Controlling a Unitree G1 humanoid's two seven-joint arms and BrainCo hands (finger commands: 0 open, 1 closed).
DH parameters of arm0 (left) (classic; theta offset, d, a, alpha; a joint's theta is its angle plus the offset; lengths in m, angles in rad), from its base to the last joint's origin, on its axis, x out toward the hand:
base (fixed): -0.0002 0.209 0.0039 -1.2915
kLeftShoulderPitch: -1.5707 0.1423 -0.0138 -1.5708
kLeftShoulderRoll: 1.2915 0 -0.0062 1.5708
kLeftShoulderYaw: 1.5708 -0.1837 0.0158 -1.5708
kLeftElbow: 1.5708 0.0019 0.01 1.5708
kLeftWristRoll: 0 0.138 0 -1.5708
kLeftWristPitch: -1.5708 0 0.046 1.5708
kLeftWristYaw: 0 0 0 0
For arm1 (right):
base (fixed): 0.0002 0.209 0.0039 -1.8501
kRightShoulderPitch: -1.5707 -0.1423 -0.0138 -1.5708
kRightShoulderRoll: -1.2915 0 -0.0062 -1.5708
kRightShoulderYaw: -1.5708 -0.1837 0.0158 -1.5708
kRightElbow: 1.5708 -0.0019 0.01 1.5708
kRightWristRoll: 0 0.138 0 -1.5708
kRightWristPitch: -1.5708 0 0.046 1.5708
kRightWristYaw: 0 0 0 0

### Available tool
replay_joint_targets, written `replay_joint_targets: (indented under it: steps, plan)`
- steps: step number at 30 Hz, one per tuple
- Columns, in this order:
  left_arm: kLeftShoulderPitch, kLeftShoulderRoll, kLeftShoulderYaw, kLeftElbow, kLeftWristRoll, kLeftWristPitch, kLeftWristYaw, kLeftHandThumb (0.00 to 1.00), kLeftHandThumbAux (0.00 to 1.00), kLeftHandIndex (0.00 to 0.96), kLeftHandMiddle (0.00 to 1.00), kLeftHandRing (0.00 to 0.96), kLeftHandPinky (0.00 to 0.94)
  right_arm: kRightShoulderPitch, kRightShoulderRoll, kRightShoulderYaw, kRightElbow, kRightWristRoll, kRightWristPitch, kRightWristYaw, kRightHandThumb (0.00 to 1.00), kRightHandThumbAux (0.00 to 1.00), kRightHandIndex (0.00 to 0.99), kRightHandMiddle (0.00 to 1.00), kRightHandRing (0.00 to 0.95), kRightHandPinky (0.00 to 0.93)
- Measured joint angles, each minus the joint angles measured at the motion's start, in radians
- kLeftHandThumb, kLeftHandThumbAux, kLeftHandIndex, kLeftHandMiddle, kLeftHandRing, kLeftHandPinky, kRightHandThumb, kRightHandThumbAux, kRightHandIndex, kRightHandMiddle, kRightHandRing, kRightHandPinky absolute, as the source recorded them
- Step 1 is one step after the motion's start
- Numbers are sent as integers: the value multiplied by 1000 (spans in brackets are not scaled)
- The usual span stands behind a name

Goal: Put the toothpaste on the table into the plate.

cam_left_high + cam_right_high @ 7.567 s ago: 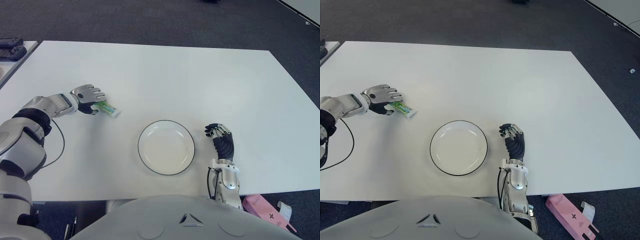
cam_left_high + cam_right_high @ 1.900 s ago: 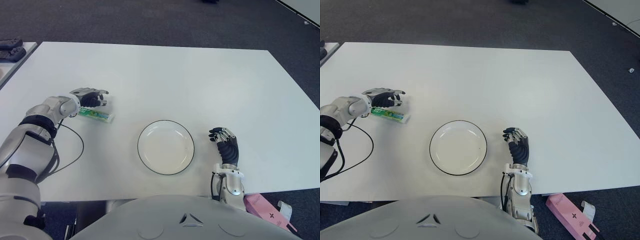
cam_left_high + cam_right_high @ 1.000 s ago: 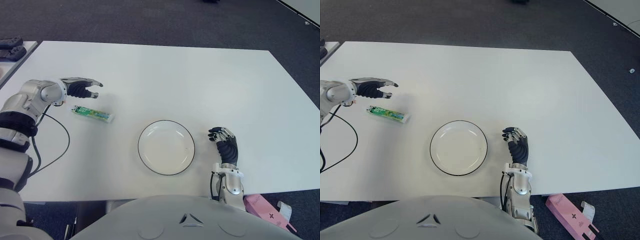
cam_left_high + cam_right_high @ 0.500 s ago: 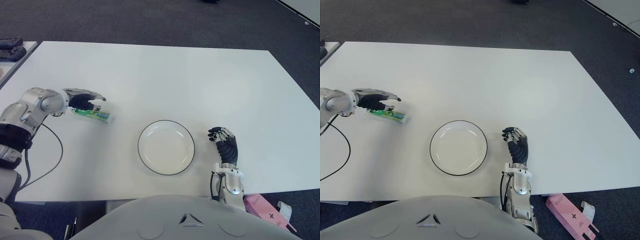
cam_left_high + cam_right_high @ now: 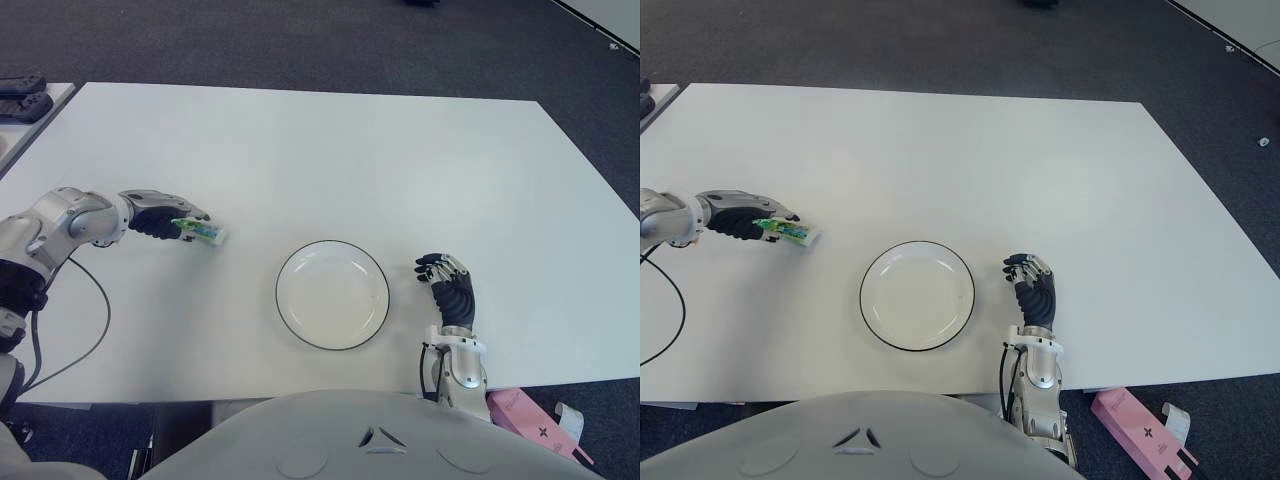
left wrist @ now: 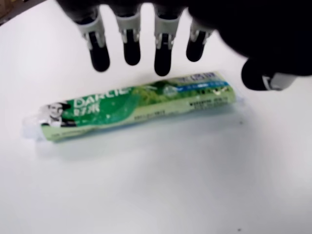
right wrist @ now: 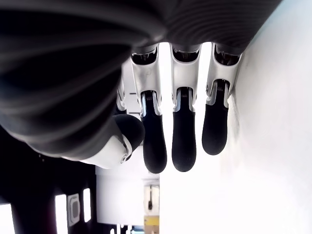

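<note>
Black fingertips of your left hand were spread above the green toothpaste, thumb off to one side, nothing gripped. Tube lay flat on the white table, well left of the plate, which held nothing. Right hand sat just right of the plate, fingers loosely curled, holding nothing.

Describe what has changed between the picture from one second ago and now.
The left hand rose a little and moved over the toothpaste tube and now hangs over it with fingers spread, not yet closed on it. The tube lies flat on the table in about the same place, left of the plate. The plate stayed empty, and the right hand kept its place beside it.
</note>
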Motion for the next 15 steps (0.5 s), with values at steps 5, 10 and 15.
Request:
replay_joint_targets:
  steps: [5, 10, 15]
  plan:
    - [34, 5, 0, -5, 33, -25, 52, 533, 99, 0, 162, 143, 158, 0, 2, 1, 0, -5, 0, -1, 710, 728, 428, 485, 479, 463]
    - [49, 1, -11, 18, 108, -49, 173, 498, 78, 0, 155, 132, 159, 2, 6, 2, -2, -13, 1, -7, 710, 728, 428, 481, 476, 461]
    - [46, -18, -42, 58, 194, -57, 323, 489, 71, 0, 146, 117, 136, 2, 8, 2, -3, -19, 3, -11, 709, 728, 428, 480, 477, 466]
